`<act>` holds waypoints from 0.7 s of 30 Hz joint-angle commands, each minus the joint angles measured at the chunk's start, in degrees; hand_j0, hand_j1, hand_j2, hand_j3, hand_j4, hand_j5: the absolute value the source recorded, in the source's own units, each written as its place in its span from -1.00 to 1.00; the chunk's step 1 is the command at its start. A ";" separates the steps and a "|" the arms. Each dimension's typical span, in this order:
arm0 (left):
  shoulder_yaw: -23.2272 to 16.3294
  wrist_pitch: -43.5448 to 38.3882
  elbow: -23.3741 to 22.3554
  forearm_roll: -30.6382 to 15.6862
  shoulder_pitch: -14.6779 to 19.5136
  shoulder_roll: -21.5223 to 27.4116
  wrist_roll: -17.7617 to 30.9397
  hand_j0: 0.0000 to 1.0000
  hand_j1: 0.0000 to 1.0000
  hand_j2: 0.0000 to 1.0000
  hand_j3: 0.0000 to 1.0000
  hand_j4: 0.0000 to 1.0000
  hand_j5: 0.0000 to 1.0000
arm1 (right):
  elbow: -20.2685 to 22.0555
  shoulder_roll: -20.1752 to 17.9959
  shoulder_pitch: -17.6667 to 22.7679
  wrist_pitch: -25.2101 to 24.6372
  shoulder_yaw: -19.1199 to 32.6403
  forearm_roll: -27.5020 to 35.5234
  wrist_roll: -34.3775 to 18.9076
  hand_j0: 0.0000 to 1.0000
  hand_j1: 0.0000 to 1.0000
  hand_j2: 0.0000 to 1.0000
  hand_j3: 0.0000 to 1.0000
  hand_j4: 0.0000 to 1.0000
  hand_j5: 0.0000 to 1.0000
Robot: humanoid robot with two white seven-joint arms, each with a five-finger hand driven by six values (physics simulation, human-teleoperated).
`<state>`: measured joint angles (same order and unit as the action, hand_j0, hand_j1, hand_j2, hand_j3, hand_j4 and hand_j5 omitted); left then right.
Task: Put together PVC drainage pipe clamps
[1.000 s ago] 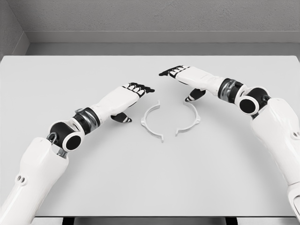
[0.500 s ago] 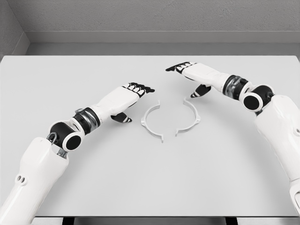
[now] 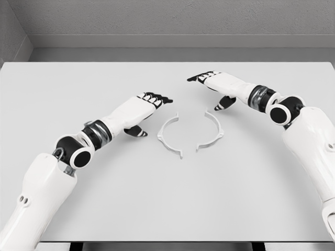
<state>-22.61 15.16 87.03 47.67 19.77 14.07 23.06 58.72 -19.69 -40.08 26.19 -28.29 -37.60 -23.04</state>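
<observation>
Head view: a white table (image 3: pixel 104 209) fills most of the frame, with a grey wall behind its far edge. Two white clamp halves lie flat near the table's middle, a little toward the far edge. The left half (image 3: pixel 166 137) is a thin arc bulging to the left; the right half (image 3: pixel 212 130) is a matching arc bulging to the right. Their open sides face each other, and a gap separates them at both ends, so they do not touch.

The left arm comes in from the near left corner. The left hand (image 3: pixel 142 107) hovers palm down just left of the left half, fingers stretched out and slightly spread, thumb hanging below, holding nothing. The right arm comes in from the right edge. The right hand (image 3: pixel 217 83) hovers beyond the right half, toward the far edge, fingers extended and pointing left, thumb lowered, also empty. Neither hand touches a clamp half.
</observation>
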 commanded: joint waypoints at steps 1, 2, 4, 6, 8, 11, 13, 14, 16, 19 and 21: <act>0.02 -0.04 -0.02 -0.20 0.00 0.08 -0.04 1.00 1.00 1.00 1.00 1.00 1.00 | 0.17 0.44 0.00 -0.09 -0.01 0.33 0.01 1.00 1.00 1.00 1.00 1.00 1.00; 0.02 -0.04 -0.02 -0.20 -0.09 -0.01 -0.04 1.00 1.00 1.00 1.00 1.00 1.00 | 0.26 0.53 0.00 -0.09 -0.01 0.34 0.01 1.00 1.00 1.00 1.00 1.00 1.00; 0.02 -0.04 -0.02 -0.20 -0.09 0.08 -0.04 1.00 1.00 1.00 1.00 1.00 1.00 | 0.43 0.62 0.00 -0.09 -0.10 0.34 0.01 1.00 1.00 1.00 1.00 1.00 1.00; 0.02 -0.04 -0.02 -0.20 -0.09 0.08 -0.04 1.00 1.00 1.00 1.00 1.00 1.00 | 0.43 0.62 0.00 -0.09 -0.72 0.34 0.01 1.00 1.00 1.00 1.00 1.00 1.00; 0.02 -0.04 -0.02 -0.20 -0.09 0.08 -0.04 1.00 1.00 1.00 1.00 1.00 1.00 | 0.43 0.62 0.00 -0.09 -0.80 0.34 0.01 1.00 1.00 1.00 1.00 1.00 1.00; 0.02 -0.04 -0.02 -0.20 -0.17 -0.01 -0.04 1.00 1.00 1.00 1.00 1.00 1.00 | 0.43 0.62 0.00 -0.09 -0.80 0.33 0.10 1.00 1.00 1.00 1.00 1.00 1.00; 0.02 -0.04 0.06 -0.20 -0.53 0.08 -0.04 1.00 1.00 1.00 1.00 1.00 1.00 | 0.43 0.62 0.00 -0.09 -0.80 0.33 0.10 1.00 1.00 1.00 1.00 1.00 1.00; 0.02 -0.04 0.06 -0.20 -0.53 0.08 -0.04 1.00 1.00 1.00 1.00 1.00 1.00 | 0.43 0.71 0.00 -0.09 -0.80 0.34 0.01 1.00 1.00 1.00 1.00 1.00 1.00; 0.02 -0.04 0.06 -0.20 -0.53 0.08 -0.04 1.00 1.00 1.00 1.00 1.00 1.00 | 0.43 0.97 0.00 -0.09 -0.89 0.34 0.01 1.00 1.00 1.00 1.00 1.00 1.00; 0.02 -0.04 0.06 -0.20 -0.61 0.00 -0.04 1.00 1.00 1.00 1.00 1.00 1.00 | 0.43 1.06 0.00 -0.09 -1.77 0.34 0.10 1.00 1.00 1.00 1.00 1.00 1.00; 0.02 -0.04 0.06 -0.20 -0.61 0.08 -0.04 1.00 1.00 1.00 1.00 1.00 1.00 | 0.43 1.06 0.00 -0.09 -1.77 0.34 0.10 1.00 1.00 1.00 1.00 1.00 1.00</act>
<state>-22.61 15.16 87.08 47.67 19.16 14.11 23.07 59.13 -18.62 -40.08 26.18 -29.95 -37.57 -22.98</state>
